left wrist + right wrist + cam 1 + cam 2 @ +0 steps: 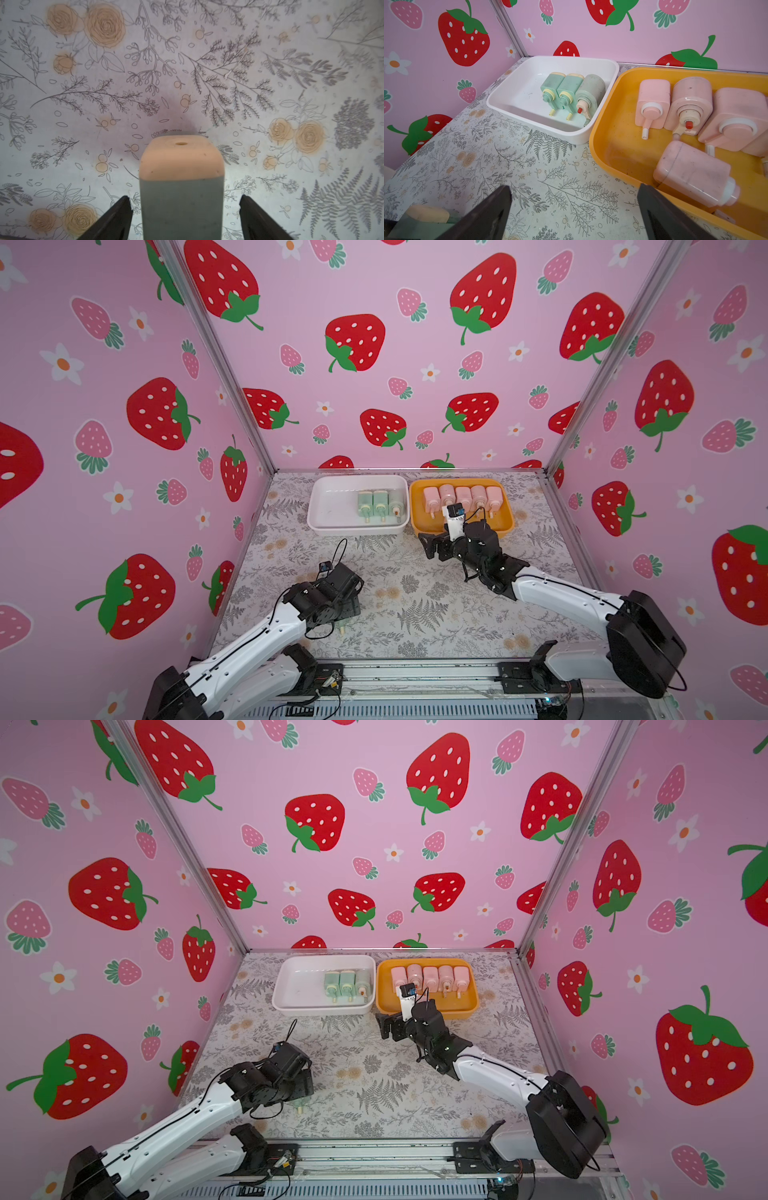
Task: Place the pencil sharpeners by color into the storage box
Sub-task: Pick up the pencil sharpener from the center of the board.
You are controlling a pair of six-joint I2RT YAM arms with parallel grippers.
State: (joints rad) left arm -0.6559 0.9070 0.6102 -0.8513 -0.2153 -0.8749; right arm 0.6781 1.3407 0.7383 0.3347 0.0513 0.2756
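Left pincer (184,197) standing open around a green sharpener (181,187).
Your left pincer is straddling it with gaps on both sides, not gripping; it is lying on the table (415,605) near the front. Your right pincer (574,188) is hanging wide open and empty by the orange tray (604,124), which is holding the pink sharpeners (463,495). Three green sharpeners (380,504) are lying in the white tray (332,502).

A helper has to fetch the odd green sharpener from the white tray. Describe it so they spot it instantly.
Find the white tray at the back of the table, next to the orange tray. Three green sharpeners lie side by side in it; take the end one nearest the orange tray. Its body is rounded and greyer, with a red knob, while its two neighbours are boxy.
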